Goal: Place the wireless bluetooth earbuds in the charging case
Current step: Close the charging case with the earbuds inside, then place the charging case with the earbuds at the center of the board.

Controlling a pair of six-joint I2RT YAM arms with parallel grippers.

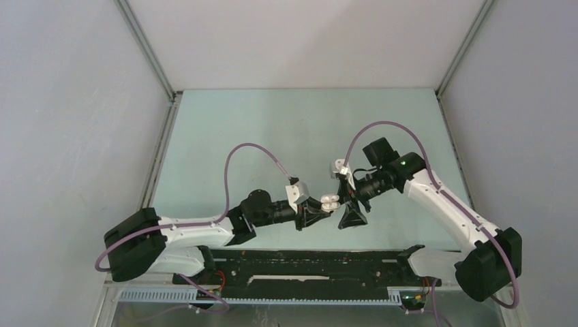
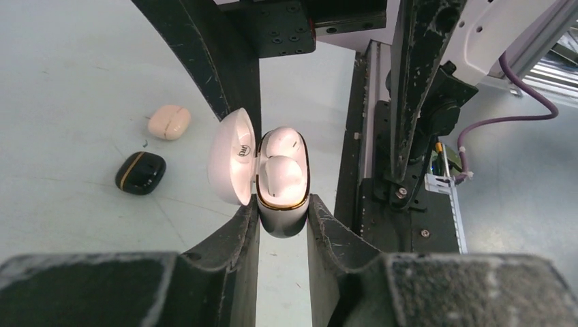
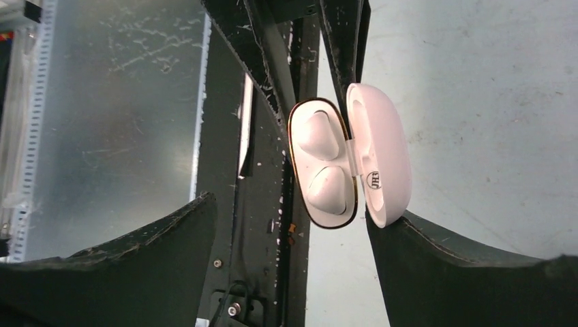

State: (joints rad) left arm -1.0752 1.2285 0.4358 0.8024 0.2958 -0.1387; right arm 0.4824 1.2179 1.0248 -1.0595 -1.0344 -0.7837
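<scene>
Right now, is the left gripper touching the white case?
Touching. The left wrist view shows the left gripper with its fingers pressed against both sides of the white case, with no gap on either side.

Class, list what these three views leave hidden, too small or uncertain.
- Top view: the white charging case is too small to show its earbuds.
- Left wrist: the left tool covers that case's base; the cream case and black case are shut, contents hidden.
- Right wrist: whether the right tool touches the lid is unclear.
</scene>
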